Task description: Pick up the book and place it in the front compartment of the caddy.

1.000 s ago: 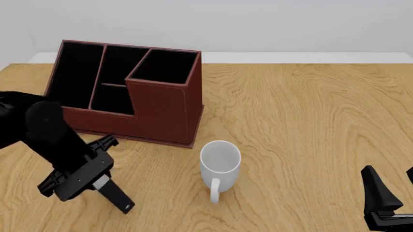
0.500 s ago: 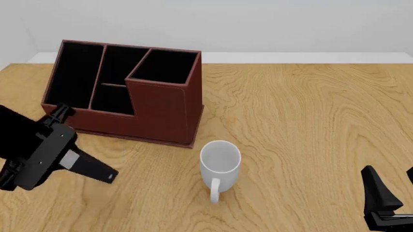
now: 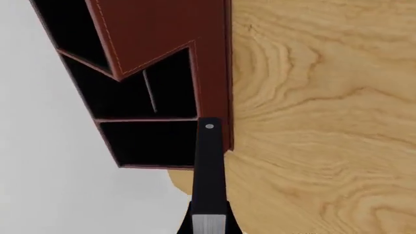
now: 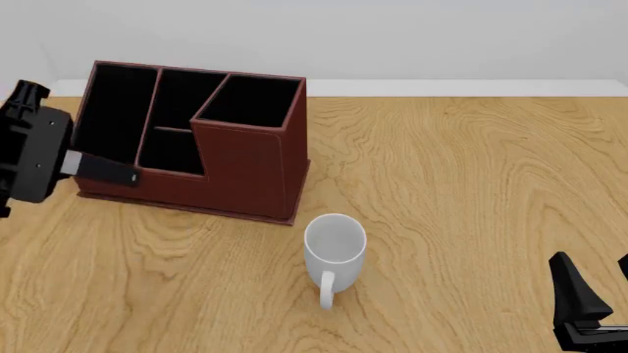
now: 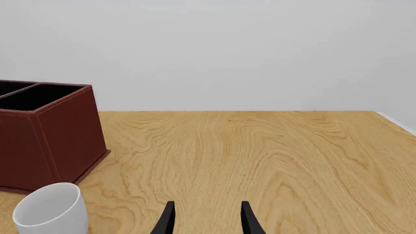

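A: Left wrist view. The small black hardcover book with white page edges is seen edge-on, running out from the camera toward the dark reddish-brown leather-look caddy with black-lined sections. The book's far end is seen over the caddy's outer wall. The fingers of the left gripper are shown at the bottom edge.

B: Jaw state?

A: Closed on the book, judged from how it is carried clear of the table. Stiff boards, rigid, so no sag is expected. A moderate weight is assumed for a thick block. The cover looks smooth, so slip under a one-end grip is a risk.

B: Front view?

A: The left gripper is at the caddy's left end, holding the book out sideways toward it, above the light wooden table. The book is held by one short end, and the free end is seen in front of the low left section. A hold nearer the middle would tilt less. The white ceramic mug stands near the caddy's front corner, not touching it. The right gripper is low at the right edge, jaws apart, holding nothing.

B: Right wrist view?

A: Two black fingertips are seen parted over bare table. The caddy's tall corner and the mug are in view. The book is not visible there.
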Controlling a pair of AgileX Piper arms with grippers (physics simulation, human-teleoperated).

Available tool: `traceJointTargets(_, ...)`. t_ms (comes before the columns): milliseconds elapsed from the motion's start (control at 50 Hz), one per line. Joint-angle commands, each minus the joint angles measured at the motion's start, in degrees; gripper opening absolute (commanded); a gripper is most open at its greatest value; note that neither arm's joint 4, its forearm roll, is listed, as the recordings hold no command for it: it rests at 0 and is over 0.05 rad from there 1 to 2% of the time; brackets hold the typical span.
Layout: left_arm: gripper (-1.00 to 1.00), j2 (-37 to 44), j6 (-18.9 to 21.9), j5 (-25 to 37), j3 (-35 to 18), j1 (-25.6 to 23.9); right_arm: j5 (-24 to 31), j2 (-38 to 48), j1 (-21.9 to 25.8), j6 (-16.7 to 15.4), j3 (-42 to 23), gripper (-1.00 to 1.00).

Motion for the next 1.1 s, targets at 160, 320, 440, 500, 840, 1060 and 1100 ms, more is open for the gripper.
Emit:
traceJointTargets(160, -1.00, 7.5, 6.2, -18.4, -1.9, 0.7, 0.0, 0.0, 0.0, 0.0, 0.0, 1.00)
traceJointTargets(320, -1.00, 13.3, 5.1, -21.8, -7.5, -1.7, 0.0, 0.0, 0.0, 0.0, 0.0, 1.00)
traceJointTargets(440, -1.00, 17.8, 4.3, -23.0, -12.5, -3.5, 0.0, 0.0, 0.0, 0.0, 0.0, 1.00)
traceJointTargets(500, -1.00, 18.2, 5.4, -23.9, -11.7, -3.7, 0.0, 0.0, 0.0, 0.0, 0.0, 1.00)
traceJointTargets(840, -1.00, 23.8, 4.9, -22.9, -20.2, -5.2, 0.0, 0.0, 0.0, 0.0, 0.0, 1.00)
traceJointTargets(1060, -1.00, 25.0, 3.9, -23.1, -20.6, -8.4, 0.0, 0.0, 0.0, 0.0, 0.0, 1.00)
traceJointTargets(1100, -1.00, 25.1, 4.7, -23.6, -19.8, -8.5, 0.0, 0.0, 0.0, 0.0, 0.0, 1.00)
